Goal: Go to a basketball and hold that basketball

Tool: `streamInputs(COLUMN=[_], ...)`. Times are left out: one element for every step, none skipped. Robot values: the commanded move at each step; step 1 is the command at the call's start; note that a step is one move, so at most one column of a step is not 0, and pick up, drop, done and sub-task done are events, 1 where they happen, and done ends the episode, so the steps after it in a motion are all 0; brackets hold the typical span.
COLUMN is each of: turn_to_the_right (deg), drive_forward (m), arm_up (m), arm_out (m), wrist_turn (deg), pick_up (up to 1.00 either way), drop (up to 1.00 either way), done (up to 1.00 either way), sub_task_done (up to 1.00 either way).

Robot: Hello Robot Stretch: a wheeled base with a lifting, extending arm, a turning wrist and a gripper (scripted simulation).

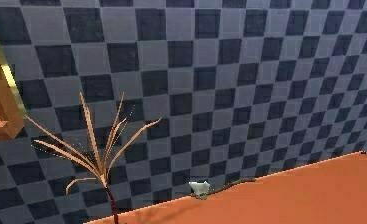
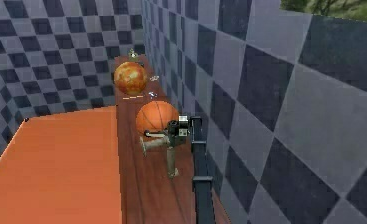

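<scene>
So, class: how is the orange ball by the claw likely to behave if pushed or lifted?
The basketball is round, so it would probably roll along the wooden strip if nudged. It looks wide beside the claw, so a grip may slip on its curve. The nearby wall might stop it.

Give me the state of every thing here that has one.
basketball: by the wall, at the gripper's far end.
gripper: at the basketball; cannot tell whether it holds anything.
second orange ball: farther along the wall, apart from the gripper.
plant: upright, dry leaves spread.
</scene>
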Motion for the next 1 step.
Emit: streamInputs(turn_to_the_right=[0.0], drive_forward=[0.0], arm_up=[0.0], arm_out=[0.0], wrist_turn=[0.0], pick_up=[1.0], drop=[0.0], done=[0.0], sub_task_done=[0.0])
